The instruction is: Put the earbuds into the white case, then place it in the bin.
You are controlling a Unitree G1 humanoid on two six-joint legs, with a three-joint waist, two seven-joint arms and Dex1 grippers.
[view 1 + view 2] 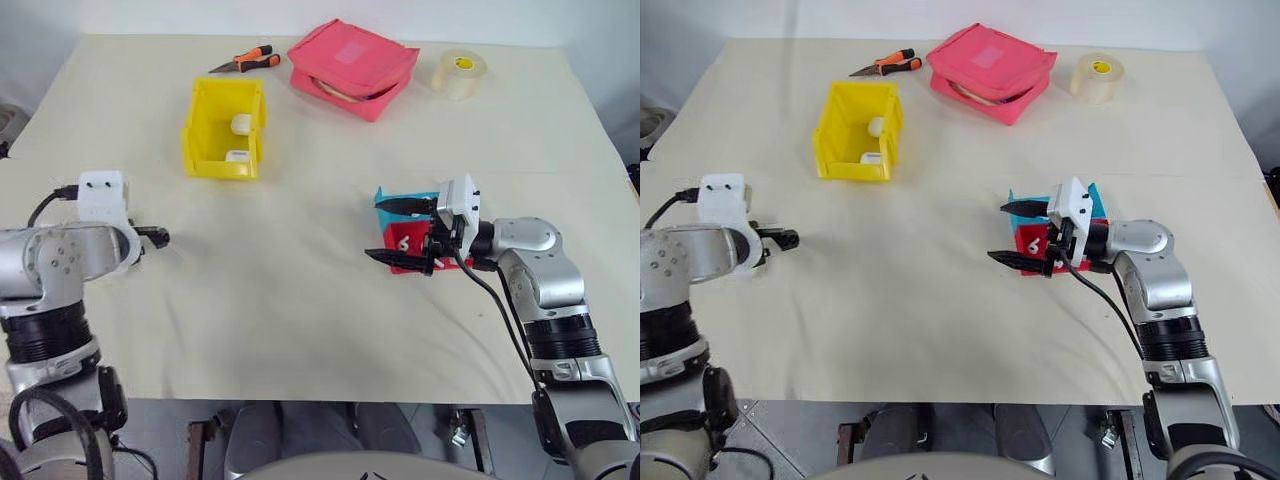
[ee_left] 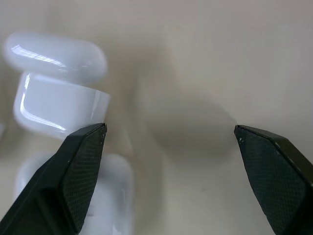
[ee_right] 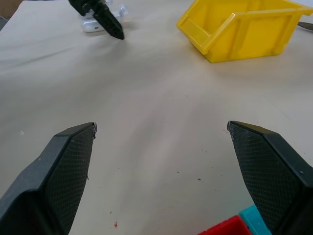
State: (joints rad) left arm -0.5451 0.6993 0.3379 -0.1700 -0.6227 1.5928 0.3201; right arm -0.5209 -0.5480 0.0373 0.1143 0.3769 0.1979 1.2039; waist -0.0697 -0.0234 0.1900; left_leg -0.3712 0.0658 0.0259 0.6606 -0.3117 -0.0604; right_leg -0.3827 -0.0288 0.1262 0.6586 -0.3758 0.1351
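Both claws, left claw (image 2: 168, 134) & right claw (image 3: 161, 129), are seen released w/ nothing held; white case (image 2: 58, 83), judged light, glossy, slippery, is best pinched across flat sides near worktop's left edge.

A workshop-like test bench: cloth-covered table (image 1: 300, 300) with pliers (image 1: 245, 62), a tape roll (image 1: 460, 74) and yellow parts bin (image 1: 225, 128).

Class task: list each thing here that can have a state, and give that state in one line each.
Left end effector: open, holding nothing.
Right end effector: open, holding nothing.
White case: lid open, on the table.
Bin: upright, white cases inside.
Pink pouch: partly open.
Pliers: shut, lying flat.
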